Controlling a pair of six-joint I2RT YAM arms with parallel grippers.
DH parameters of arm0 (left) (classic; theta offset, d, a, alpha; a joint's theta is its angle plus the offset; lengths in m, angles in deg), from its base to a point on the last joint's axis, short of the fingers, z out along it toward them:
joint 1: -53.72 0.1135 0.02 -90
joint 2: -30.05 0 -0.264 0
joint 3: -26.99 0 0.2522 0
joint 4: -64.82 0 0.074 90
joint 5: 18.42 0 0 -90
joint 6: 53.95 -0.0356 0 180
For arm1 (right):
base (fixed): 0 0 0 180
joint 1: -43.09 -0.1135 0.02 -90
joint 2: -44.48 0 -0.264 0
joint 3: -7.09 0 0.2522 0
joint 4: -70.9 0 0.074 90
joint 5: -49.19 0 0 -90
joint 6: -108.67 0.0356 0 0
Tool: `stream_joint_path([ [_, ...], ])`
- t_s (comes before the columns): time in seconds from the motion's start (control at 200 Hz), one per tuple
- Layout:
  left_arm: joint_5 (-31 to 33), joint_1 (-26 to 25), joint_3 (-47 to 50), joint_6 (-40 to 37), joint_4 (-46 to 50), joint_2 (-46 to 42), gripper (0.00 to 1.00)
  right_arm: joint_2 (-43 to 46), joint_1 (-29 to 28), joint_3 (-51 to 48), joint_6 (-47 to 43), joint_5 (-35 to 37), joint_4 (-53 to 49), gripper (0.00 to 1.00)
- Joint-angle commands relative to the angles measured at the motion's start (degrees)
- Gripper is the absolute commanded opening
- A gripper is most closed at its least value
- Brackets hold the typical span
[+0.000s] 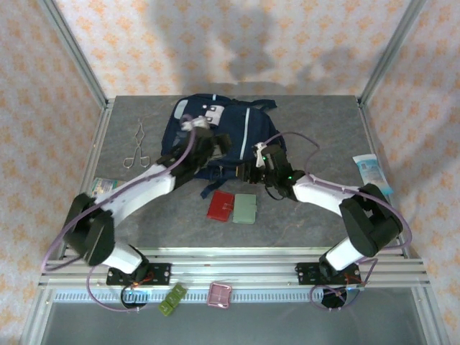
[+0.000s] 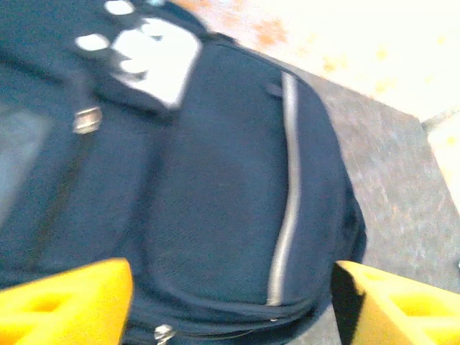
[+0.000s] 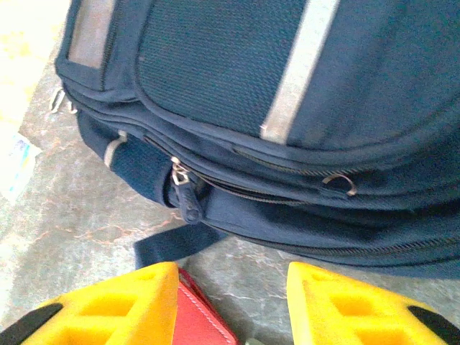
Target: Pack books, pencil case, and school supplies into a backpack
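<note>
Your left gripper (image 2: 228, 282) hangs released over the large navy-blue fabric backpack (image 2: 215, 180); your right gripper (image 3: 231, 277), spread empty, faces its closed zip (image 3: 182, 181) just ahead, probably to open it

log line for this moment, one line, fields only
left gripper open over backpack | right gripper open near backpack zipper | red case, green case on table
</note>
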Motion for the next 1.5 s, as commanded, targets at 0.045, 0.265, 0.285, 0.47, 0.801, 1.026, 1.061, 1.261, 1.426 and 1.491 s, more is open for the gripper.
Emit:
stream_joint_path([
  [0.045, -6.2, 4.5, 14.7, 13.5, -17.6, -2.7, 0.76, -1.0, -0.4, 2.9, -0.6, -0.6, 1.7, 0.44],
  [0.265, -7.7, 5.7, 18.3, 19.7, -24.5, 2.9, 0.75, 0.0, -0.4, 2.4, -0.3, 0.3, 1.6, 0.44],
  [0.285, -7.5, 5.8, 18.6, 20.0, -25.2, 3.3, 0.75, 0.2, -0.4, 2.3, -0.3, 0.5, 1.6, 0.44],
  [0.47, -7.1, 6.6, 20.3, 22.2, -32.1, 6.5, 0.74, 1.5, -0.4, 1.3, -0.1, 0.8, 1.6, 0.44],
  [0.801, -5.5, 7.0, 19.1, 22.8, -34.5, 11.8, 0.73, 1.9, -0.4, 1.3, -0.1, 0.2, 1.5, 0.44],
  [1.026, -8.0, 7.9, 14.0, 20.9, -33.6, 14.7, 0.5, -0.1, -2.0, 1.5, -0.8, -0.3, 0.8, 0.43],
  [1.061, -9.0, 8.0, 12.8, 20.6, -32.5, 15.5, 0.43, -0.7, -2.7, 1.9, -1.2, 0.5, 0.1, 0.43],
  [1.261, -14.4, 8.6, 10.6, 22.1, -32.5, 18.1, 0.13, -5.1, -5.0, 4.8, -1.5, 3.2, -1.8, 0.43],
  [1.426, -17.6, 8.5, 11.6, 23.7, -33.7, 15.5, 0.0, -8.7, -6.9, 9.1, -1.1, 7.4, -4.5, 0.44],
  [1.491, -18.0, 8.4, 12.2, 24.1, -33.7, 14.0, 0.0, -10.2, -7.2, 11.1, 0.0, 9.4, -5.6, 0.44],
])
